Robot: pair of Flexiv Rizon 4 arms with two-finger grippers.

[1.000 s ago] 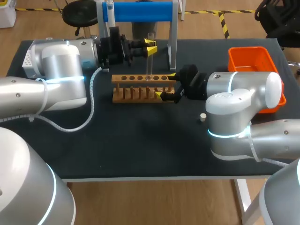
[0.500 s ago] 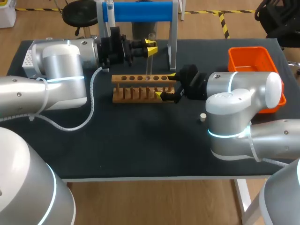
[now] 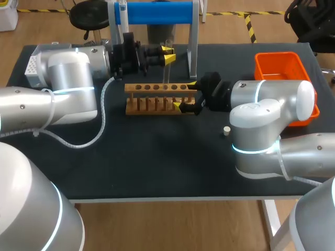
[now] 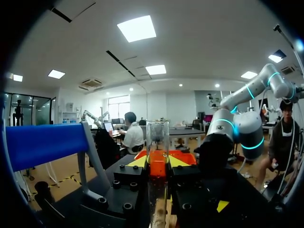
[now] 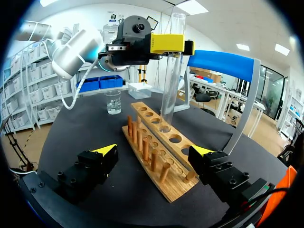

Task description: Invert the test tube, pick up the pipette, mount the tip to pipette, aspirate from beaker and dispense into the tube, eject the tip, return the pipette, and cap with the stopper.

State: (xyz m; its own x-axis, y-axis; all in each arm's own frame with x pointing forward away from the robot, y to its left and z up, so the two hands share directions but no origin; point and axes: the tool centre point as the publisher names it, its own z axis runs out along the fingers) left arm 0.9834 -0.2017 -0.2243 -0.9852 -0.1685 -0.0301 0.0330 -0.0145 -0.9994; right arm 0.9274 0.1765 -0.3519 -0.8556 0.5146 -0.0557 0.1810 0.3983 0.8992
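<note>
The tube stood upright, mouth up, its lower end at a hole in the rack. The left gripper had its fingers closed on it near the top, likely to seat it there. The right gripper sat wide open astride the rack's end, holding nothing, probably placed to steady it.

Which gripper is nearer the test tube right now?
Left. The left gripper is shut on the test tube; the right gripper is open, straddling the rack end, apart from the tube.
</note>
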